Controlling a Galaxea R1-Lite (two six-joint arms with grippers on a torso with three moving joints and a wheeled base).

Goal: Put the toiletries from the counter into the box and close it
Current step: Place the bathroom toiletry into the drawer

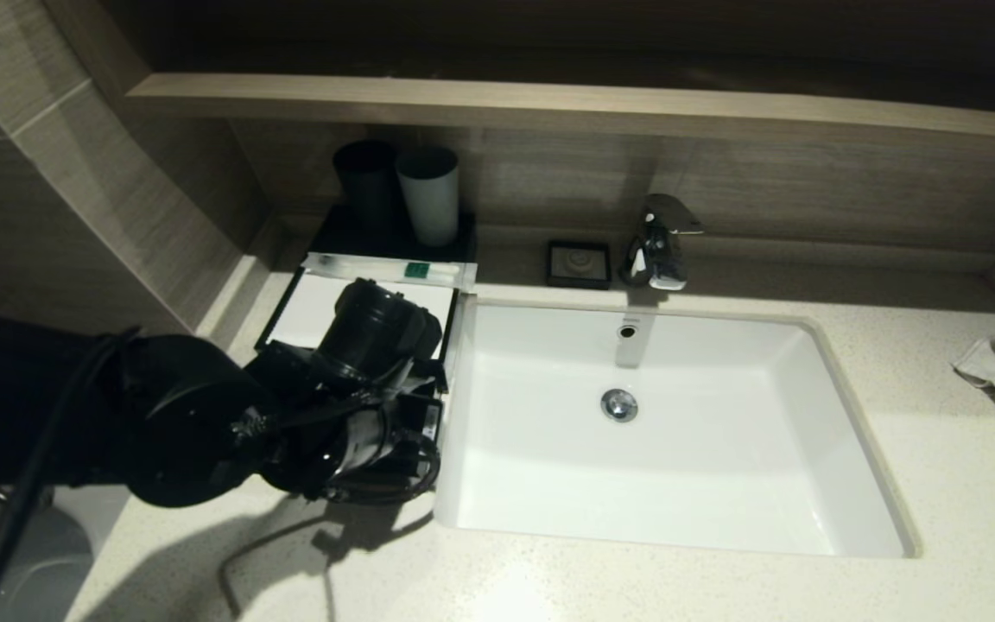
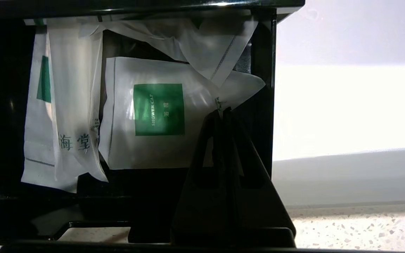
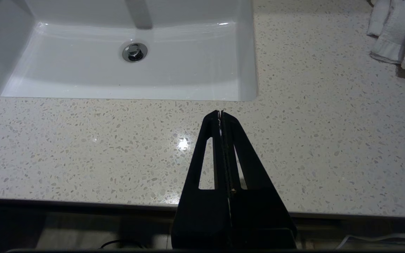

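over the open drawer (image 2: 265,70) of the box (image 1: 316,307) you've got the left gripper (image 2: 222,111) clenched on the shower cap pouch; toiletries (image 2: 158,112) lie inside just past its tips. right gripper (image 3: 220,113) clenched, parked over the counter (image 3: 83,140).

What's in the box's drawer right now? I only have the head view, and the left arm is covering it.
Observer: The left wrist view shows the drawer open, with a shower cap pouch lying beside a long packet.
Operator: Is the left tool gripping anything?
Observer: Yes. The left tool is shut on that pouch.
Operator: Where's the right arm? I can't see it.
Observer: The right tool is shut, parked over the counter in front of the sink.
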